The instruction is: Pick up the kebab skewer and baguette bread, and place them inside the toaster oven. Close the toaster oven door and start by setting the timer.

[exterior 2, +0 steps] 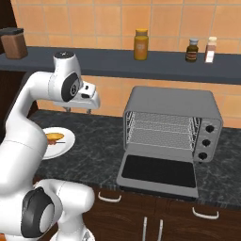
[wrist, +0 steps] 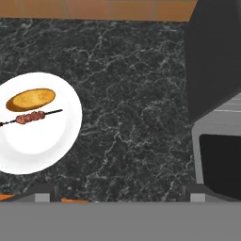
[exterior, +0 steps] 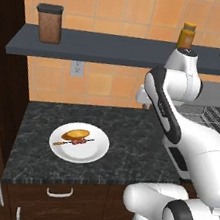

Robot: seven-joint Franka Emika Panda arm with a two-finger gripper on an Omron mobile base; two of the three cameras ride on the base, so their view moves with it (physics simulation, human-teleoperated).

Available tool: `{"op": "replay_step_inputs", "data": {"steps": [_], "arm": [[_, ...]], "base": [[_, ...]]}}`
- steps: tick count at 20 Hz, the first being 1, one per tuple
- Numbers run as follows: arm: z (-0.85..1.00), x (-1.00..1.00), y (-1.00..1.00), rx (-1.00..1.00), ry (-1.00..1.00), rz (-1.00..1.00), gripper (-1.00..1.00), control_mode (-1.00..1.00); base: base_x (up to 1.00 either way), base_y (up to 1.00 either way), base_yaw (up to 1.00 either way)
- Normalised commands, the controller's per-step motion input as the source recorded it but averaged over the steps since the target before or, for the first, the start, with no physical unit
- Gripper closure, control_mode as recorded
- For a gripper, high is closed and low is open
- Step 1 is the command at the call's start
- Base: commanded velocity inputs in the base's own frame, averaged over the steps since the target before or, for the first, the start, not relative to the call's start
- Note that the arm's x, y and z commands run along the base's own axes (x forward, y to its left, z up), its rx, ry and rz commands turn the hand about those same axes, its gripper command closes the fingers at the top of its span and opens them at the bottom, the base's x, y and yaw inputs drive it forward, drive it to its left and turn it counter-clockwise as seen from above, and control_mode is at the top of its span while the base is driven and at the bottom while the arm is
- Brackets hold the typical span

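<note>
On the dark marbled bench [exterior: 128, 135] we see a white plate [exterior: 92, 152] carrying both foods: the baguette bread [exterior: 75, 134] lies toward the back of the plate and the kebab skewer [exterior: 75, 141] lies just in front of it, roughly parallel to the loaf and close beside it. From the hand view we find the same pair, the loaf [wrist: 31, 99] above the skewer [wrist: 30, 116], on the plate [wrist: 47, 146] at the left of the picture.

Well to the right of the plate stands the toaster oven [exterior 2: 174, 101], grey and boxy, with wire racks showing inside. We see the toaster oven door [exterior 2: 160, 172] folded fully down, lying flat out in front of the cavity over the bench edge, its dark glass facing up. Three round knobs [exterior 2: 207, 141] sit in a column on the oven's right front.

We find the pincer [exterior 2: 77, 109] raised well above the bench, between the plate and the oven, pointing down. In the hand view its two dark fingertips [wrist: 44, 190] stand far apart at the bottom corners, spread wide with nothing between them but bare bench.

Above, a dark shelf [exterior 2: 117, 59] on the tiled wall carries a brown canister [exterior: 49, 22], an orange jar [exterior 2: 140, 44] and two small bottles [exterior 2: 200, 50].
</note>
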Motion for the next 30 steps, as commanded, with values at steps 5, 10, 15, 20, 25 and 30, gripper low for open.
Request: {"op": "replay_step_inputs", "data": {"steps": [5, 10, 15, 20, 25, 30], "arm": [[-0.04, -0.21, -0.07, 0.0, 0.0, 0.0, -1.0, -1.0], [-0.46, -0.6, -0.68, 0.08, -0.31, 0.17, -1.0, -1.0], [-0.41, -0.07, -1.0, 0.0, -0.23, 0.21, -1.0, -1.0], [-0.47, -0.01, -0.99, 0.02, -0.25, 0.18, -1.0, -1.0], [-0.21, 0.15, -0.98, 0.07, -0.26, 0.16, -1.0, -1.0], [-0.32, 0.39, -0.56, 0.06, -0.28, 0.1, -1.0, -1.0]], "base": [[0.0, 0.0, 0.0], [0.0, 0.0, 0.0], [0.0, 0.0, 0.0], [0.0, 0.0, 0.0], [0.0, 0.0, 0.0], [0.0, 0.0, 0.0]]}}
